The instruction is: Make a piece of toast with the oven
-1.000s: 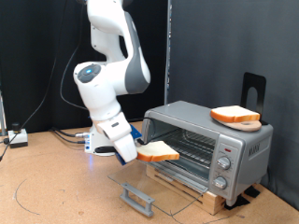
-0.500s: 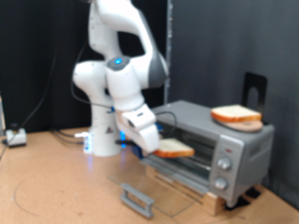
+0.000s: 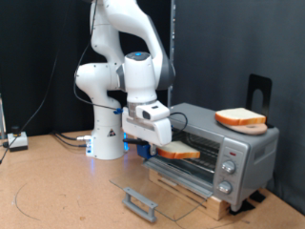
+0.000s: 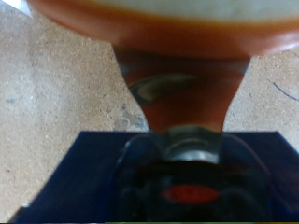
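My gripper point(image 3: 158, 143) is shut on the handle of a spatula carrying a piece of toast point(image 3: 179, 151), a pale slice with an orange-brown crust, lying flat on its blade. The slice sits in the open mouth of the silver-grey oven point(image 3: 238, 155), at rack level, on the side towards the exterior view's left. The oven's glass door point(image 3: 162, 188) lies folded down flat, its handle point(image 3: 141, 202) nearest the camera. In the wrist view the slice's crust point(image 4: 159, 28) fills the top of the frame, close against the hand. A second bread slice point(image 3: 240, 118) lies on top of the oven.
The robot's white base point(image 3: 107, 138) stands at the exterior view's left of the oven. The oven's knob panel point(image 3: 229, 167) faces the camera. A black stand point(image 3: 259, 91) rises behind the oven. Cables and a small box point(image 3: 16, 141) lie at the far left on the wooden table.
The arm has swung towards the exterior view's right, carrying the slice from the edge of the oven's open mouth a little further in. The slice on top has not moved.
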You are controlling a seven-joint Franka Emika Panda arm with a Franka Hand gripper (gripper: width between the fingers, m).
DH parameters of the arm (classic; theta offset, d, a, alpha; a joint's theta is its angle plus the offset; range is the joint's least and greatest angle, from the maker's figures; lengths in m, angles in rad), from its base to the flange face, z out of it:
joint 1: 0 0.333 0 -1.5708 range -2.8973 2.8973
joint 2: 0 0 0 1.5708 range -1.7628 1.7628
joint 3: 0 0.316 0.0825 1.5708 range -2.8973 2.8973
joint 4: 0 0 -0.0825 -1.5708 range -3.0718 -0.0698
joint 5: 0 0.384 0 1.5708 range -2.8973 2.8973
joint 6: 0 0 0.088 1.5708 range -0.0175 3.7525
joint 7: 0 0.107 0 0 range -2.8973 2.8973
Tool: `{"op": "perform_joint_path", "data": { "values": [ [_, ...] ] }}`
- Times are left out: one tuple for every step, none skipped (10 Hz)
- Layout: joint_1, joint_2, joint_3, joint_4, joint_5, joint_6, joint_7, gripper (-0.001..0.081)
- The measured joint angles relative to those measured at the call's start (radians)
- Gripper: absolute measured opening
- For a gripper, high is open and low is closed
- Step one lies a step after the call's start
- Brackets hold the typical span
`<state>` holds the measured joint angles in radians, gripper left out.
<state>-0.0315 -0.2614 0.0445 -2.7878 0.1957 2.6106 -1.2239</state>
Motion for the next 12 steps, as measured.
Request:
{"op": "perform_joint_path", "data": {
  "values": [
    [-0.004, -0.006, -0.013, 0.000, 0.000, -0.006, -0.029, 0.0394],
    [-0.013, -0.011, -0.027, 0.002, 0.000, -0.015, -0.056, 0.0394],
    [-0.024, -0.013, -0.041, 0.005, 0.000, -0.026, -0.076, 0.0394],
    [-0.039, -0.014, -0.052, 0.012, -0.001, -0.042, -0.087, 0.0394],
    [-0.053, -0.013, -0.059, 0.020, -0.005, -0.059, -0.087, 0.0394],
    [-0.068, -0.012, -0.062, 0.028, -0.012, -0.071, -0.086, 0.0394],
    [-0.082, -0.009, -0.063, 0.036, -0.018, -0.084, -0.086, 0.0394],
    [-0.093, -0.005, -0.064, 0.046, -0.019, -0.097, -0.086, 0.0394],
    [-0.102, -0.001, -0.067, 0.056, -0.019, -0.109, -0.086, 0.0394],
    [-0.106, 0.003, -0.070, 0.066, -0.019, -0.124, -0.086, 0.0394],
    [-0.108, 0.004, -0.071, 0.075, -0.019, -0.138, -0.086, 0.0394],
    [-0.108, 0.004, -0.071, 0.082, -0.018, -0.151, -0.086, 0.0394]
  ]
}}
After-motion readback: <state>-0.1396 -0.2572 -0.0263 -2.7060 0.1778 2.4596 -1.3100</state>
